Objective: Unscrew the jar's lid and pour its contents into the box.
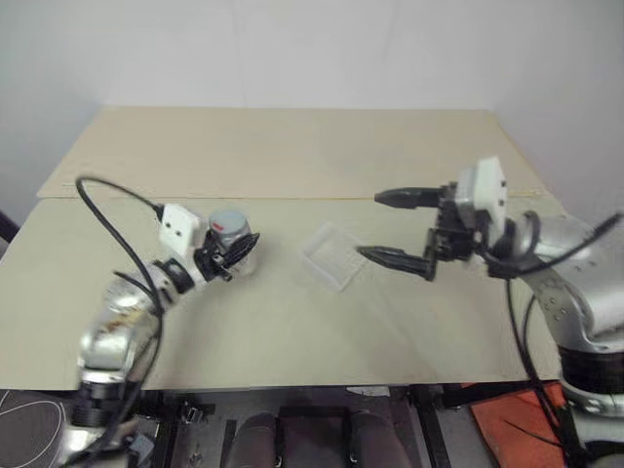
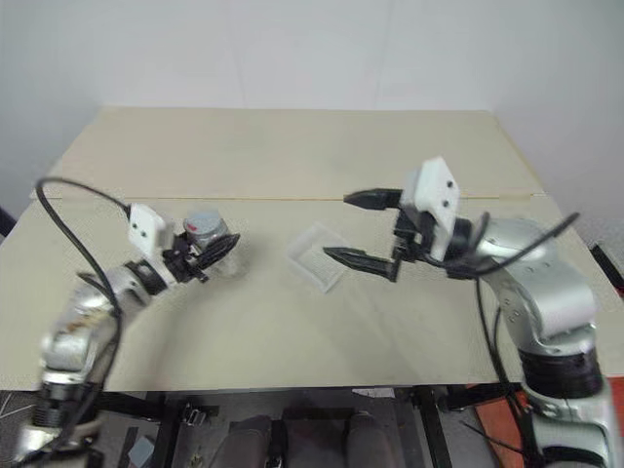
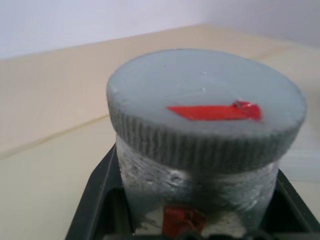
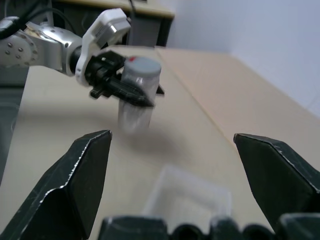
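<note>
On my left side, jar's in the claw with the cap still screwed on.

Closest to me, my left gripper (image 1: 230, 255) is clamped tight around the jar (image 1: 237, 252), holding it upright just over the table (image 1: 292, 331); the black fingers (image 3: 100, 192) hug the clear body below the ribbed grey lid (image 3: 205, 107). Only markings I can spot are a red strip on top of the lid and a red patch on the jar's side, no readable writing or brand on either. A bit further out, near the middle of the table, the box (image 1: 334, 255) sits flat. My right gripper (image 1: 398, 227) hovers just right of it, jaws spread wide, holding nothing, pointing across toward the jar. Can't make out the contents through the jar wall.
</note>
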Controlling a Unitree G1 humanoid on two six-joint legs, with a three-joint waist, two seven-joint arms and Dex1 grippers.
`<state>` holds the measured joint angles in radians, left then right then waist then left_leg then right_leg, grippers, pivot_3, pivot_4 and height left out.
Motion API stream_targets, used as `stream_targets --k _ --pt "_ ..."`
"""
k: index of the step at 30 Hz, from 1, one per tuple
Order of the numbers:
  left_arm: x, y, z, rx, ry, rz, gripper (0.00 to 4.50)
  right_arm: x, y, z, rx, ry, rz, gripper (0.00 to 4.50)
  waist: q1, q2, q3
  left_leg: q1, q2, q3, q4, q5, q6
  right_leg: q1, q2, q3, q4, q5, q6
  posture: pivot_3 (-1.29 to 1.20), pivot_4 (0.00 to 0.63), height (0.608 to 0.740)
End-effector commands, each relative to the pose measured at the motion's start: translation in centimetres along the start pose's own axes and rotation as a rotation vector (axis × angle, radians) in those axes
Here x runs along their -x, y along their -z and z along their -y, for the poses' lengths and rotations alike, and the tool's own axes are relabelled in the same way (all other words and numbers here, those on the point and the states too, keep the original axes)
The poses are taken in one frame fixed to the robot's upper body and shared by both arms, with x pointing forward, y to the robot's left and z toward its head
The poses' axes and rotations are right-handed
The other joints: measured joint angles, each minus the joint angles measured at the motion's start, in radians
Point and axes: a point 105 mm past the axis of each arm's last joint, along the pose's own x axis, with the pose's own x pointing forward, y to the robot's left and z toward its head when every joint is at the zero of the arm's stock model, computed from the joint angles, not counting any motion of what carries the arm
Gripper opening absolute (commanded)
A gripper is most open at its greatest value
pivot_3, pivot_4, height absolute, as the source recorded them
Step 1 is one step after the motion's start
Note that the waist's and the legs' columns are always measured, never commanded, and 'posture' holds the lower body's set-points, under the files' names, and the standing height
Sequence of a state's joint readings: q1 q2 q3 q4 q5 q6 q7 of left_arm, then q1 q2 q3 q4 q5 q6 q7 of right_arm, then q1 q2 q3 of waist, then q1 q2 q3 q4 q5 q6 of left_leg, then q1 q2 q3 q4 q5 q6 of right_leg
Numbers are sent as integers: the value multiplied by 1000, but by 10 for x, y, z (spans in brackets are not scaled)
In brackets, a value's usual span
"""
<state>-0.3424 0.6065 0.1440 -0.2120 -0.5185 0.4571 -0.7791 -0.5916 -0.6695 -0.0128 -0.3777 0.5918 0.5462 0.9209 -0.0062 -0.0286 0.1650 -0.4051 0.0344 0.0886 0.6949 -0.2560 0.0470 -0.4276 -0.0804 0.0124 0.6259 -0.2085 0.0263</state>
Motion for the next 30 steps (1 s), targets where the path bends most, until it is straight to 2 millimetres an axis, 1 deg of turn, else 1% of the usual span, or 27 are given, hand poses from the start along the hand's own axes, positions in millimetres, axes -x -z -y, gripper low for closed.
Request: stream_targets --k 1,5,7,10,16,20,25,30 --pt "-1 -24 12 -8 247 21 1951 -25 -15 5 -22 1 38 4500 -5 0 0 0 0 0 0 0 0 0 0 0 0 0 0 0 150 740" --pt "-8 -35 14 -31 412 15 1951 -50 -30 6 -78 -38 77 4500 -3 0 0 -2 -1 0 0 0 0 -1 1 -1 0 0 0 0 150 740" --pt "-15 -40 16 -49 468 18 1951 -60 -36 5 -89 -54 80 4500 -2 0 0 -3 -1 0 0 0 0 -1 1 -1 -1 0 0 0 150 740" --pt "-25 -45 19 -78 533 17 1951 -72 -40 -1 -94 -96 74 4500 -1 0 0 -6 -1 1 0 0 0 -3 1 -2 0 0 0 0 150 740" --pt "-32 -47 26 -99 611 41 1951 -87 -42 -12 -106 -129 60 4500 -6 0 0 -13 -1 1 0 0 0 -10 2 -1 4 0 0 0 150 740" --pt "-33 -49 31 -108 641 54 1951 -93 -39 -10 -113 -113 40 4500 -8 0 0 -16 0 1 1 0 0 -13 2 -2 4 0 0 0 150 740" --pt "-33 -51 32 -121 645 62 1951 -97 -35 -11 -129 -118 21 4500 -7 0 0 -16 0 1 1 0 0 -13 2 -2 4 0 0 0 150 740" --pt "-33 -53 32 -128 646 67 1951 -98 -30 -15 -139 -152 -5 4500 -8 0 0 -16 0 1 1 0 0 -13 2 -2 4 0 0 0 150 740"
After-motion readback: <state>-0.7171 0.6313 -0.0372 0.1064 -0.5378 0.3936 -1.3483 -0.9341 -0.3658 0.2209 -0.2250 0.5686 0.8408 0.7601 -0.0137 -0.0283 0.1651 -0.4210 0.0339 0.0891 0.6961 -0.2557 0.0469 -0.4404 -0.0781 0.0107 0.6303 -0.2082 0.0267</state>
